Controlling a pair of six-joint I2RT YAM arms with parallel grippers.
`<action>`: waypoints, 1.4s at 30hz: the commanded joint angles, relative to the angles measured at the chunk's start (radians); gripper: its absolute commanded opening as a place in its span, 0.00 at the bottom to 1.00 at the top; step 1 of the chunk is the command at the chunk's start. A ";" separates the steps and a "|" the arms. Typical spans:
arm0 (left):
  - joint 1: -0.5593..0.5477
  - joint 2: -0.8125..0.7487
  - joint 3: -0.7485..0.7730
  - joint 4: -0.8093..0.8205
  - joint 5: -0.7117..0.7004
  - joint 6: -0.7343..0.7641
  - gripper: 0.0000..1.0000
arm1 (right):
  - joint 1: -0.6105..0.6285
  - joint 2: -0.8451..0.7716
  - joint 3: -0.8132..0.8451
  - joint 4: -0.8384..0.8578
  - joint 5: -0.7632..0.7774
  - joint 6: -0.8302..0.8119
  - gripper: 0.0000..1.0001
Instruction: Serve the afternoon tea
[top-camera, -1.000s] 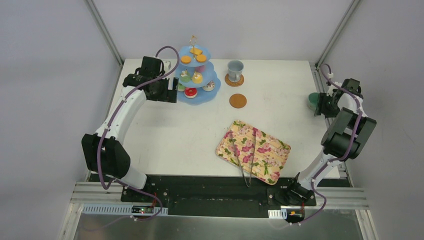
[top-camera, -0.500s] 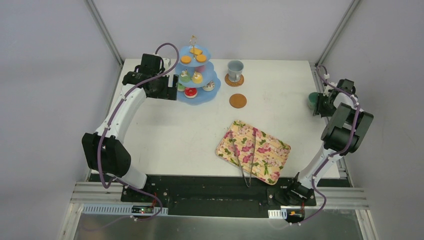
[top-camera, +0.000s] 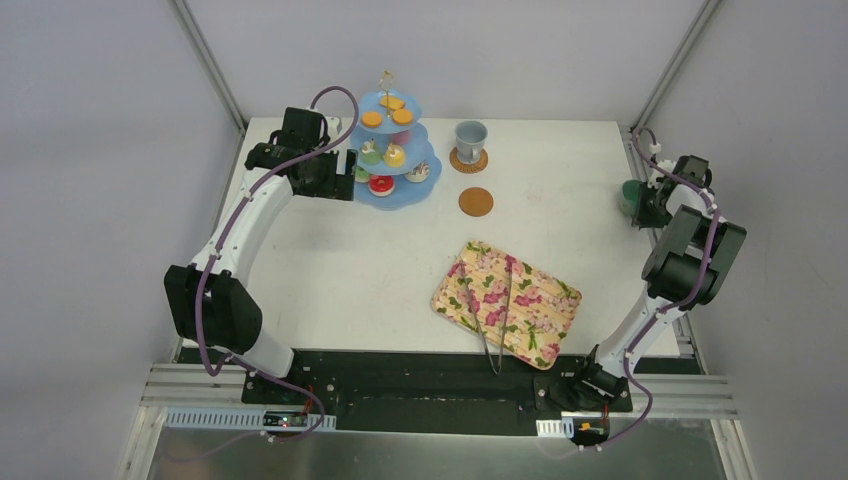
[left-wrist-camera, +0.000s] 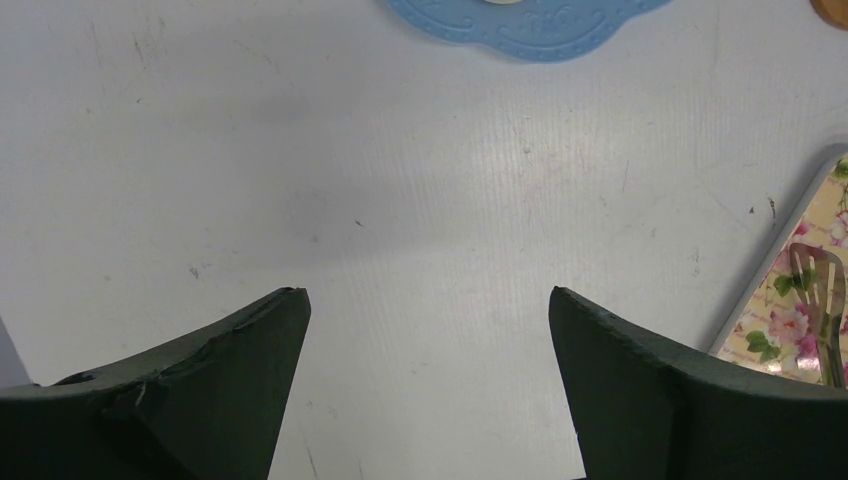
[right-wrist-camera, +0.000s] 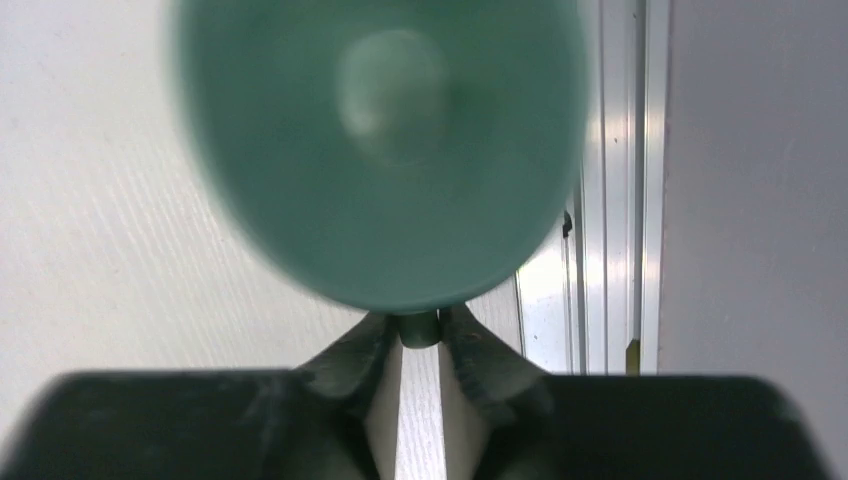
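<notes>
Over the last second the right gripper has closed. Its fingers now pinch a small green part at the near edge of the green cup, though whether that part is rim or handle I cannot tell. The cup sits at the far right edge of the table, a touch farther than before, so it seems just gripped and ready to be carried, probably to the bare coaster.

The left gripper has not moved. Its jaws are apart and it hovers just left of the blue stand. The sweets are all on the stand's three tiers at the far left, none served yet.

The table is white and lightly scuffed. A grey cup stands on its own coaster to the right of the stand. Near centre lies the flowered tray, with tongs across it. Plain grey walls and metal posts close in the space, and a metal rail runs along the right edge.
</notes>
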 joint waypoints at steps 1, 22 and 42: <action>0.013 -0.014 0.022 -0.011 0.001 0.012 0.94 | 0.009 -0.046 -0.004 0.035 0.005 0.017 0.06; 0.013 -0.013 0.015 -0.001 0.044 -0.010 0.94 | 0.667 -0.050 0.197 -0.104 0.436 0.730 0.00; 0.013 -0.052 -0.035 0.005 0.023 -0.011 0.94 | 0.962 0.058 0.205 -0.026 0.433 0.813 0.00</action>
